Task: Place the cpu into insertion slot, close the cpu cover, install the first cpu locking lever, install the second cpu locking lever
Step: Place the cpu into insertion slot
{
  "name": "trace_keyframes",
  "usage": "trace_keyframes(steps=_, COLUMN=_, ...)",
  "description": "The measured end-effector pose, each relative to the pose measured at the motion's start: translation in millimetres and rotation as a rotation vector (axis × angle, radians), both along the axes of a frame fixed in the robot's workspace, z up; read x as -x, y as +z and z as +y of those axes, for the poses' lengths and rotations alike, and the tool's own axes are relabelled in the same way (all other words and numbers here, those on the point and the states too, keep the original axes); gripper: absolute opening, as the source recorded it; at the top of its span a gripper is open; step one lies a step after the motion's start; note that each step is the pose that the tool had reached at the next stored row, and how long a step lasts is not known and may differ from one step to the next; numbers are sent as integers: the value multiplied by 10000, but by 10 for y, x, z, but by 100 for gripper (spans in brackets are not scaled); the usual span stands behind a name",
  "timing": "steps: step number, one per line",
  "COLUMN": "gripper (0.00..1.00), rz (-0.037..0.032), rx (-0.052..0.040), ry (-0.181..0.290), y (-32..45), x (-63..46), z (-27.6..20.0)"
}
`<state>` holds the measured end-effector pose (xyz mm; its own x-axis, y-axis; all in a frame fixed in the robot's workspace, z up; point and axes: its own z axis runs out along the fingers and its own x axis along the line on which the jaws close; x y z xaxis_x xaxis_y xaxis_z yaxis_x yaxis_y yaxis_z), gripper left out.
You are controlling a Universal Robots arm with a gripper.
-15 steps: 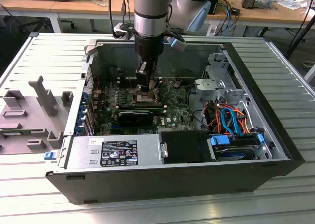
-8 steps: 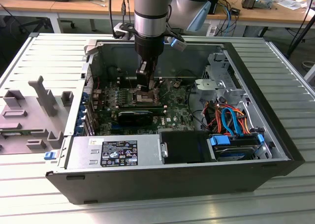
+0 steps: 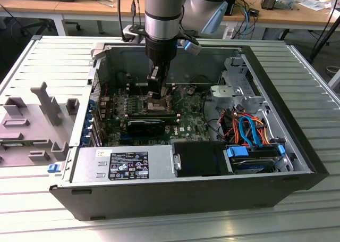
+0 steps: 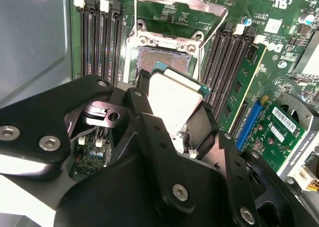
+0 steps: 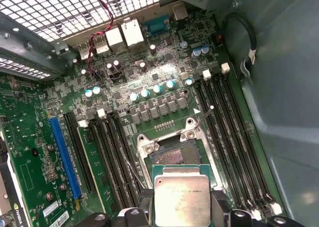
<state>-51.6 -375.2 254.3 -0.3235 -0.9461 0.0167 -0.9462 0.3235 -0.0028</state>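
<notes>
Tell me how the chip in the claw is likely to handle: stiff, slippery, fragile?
The chip looks like a stiff flat plate, so it probably won't flex. Its smooth metal top and thin edges could slide in the claw if bumped. Small and thin beside the socket, it's likely light.

A wooden desk (image 3: 79, 7) strewn with cables (image 3: 247, 16) stands behind the ribbed metal table (image 3: 308, 215).

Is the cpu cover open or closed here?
Open: the cpu cover stands raised beyond the insertion slot, whose dark centre lies bare.
</notes>
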Motion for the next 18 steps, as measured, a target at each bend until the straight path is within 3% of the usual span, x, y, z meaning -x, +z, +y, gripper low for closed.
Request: trace_keyframes(steps=18, gripper=54, rz=0, rx=0, ry=300, y=0, x=0, z=0)
